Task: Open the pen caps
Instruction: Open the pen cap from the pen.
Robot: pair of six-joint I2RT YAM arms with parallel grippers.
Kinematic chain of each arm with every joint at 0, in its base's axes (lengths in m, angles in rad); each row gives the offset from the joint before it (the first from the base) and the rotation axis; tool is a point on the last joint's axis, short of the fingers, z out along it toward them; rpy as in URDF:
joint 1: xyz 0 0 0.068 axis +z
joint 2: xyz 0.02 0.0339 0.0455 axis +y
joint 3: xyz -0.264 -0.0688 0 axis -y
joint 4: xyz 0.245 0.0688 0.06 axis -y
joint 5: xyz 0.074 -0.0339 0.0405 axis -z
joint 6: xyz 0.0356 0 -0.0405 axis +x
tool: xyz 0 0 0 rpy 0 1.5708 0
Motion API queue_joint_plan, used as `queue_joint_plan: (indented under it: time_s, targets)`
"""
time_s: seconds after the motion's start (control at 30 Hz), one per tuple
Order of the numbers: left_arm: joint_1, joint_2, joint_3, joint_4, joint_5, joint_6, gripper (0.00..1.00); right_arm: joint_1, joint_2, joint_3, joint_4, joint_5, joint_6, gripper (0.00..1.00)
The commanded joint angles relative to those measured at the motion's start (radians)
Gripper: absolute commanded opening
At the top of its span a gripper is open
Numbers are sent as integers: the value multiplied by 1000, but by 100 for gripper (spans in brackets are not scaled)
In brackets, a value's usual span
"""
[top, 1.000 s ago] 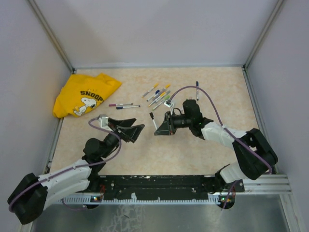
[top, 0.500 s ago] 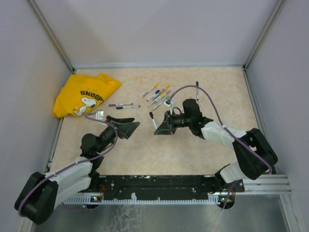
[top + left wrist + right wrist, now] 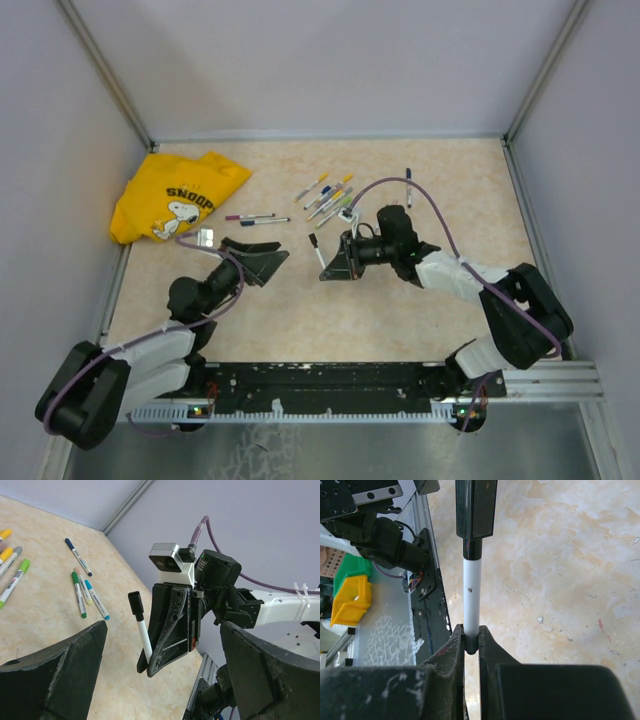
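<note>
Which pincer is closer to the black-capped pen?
Right. The right pincer is shut on the black-capped pen; the left pincer stands open and apart, to its left.

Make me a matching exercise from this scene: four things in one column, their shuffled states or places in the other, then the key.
Things:
1. left claw
2. right claw
3. black cap
4. yellow shirt

States or places:
A. lying crumpled at far left
B. shut on a pen
C. wide open, holding nothing
D. fitted on the held pen's free end

Pairs: 1-C, 2-B, 3-D, 4-A
</note>
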Motion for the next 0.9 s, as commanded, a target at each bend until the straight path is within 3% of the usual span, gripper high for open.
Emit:
queue_joint_plan:
  time_s: [0.0, 0.27, 0.47, 0.8, 0.87]
  targets:
    - [11, 40, -8, 110, 27, -36, 100, -5, 6, 54, 16, -18, -28, 0]
    - [16, 114, 20, 130, 23, -71, 99, -6, 6, 59, 5, -17, -38, 0]
    - [10, 127, 103, -78, 12, -67, 99, -6, 10, 61, -1, -12, -45, 0]
    - [-124, 213, 235, -219, -188, 25, 92, -5, 22, 67, -19, 1, -64, 0]
    - [-139, 244, 252, -202, -191, 39, 87, -6, 21, 67, -22, 2, -67, 0]
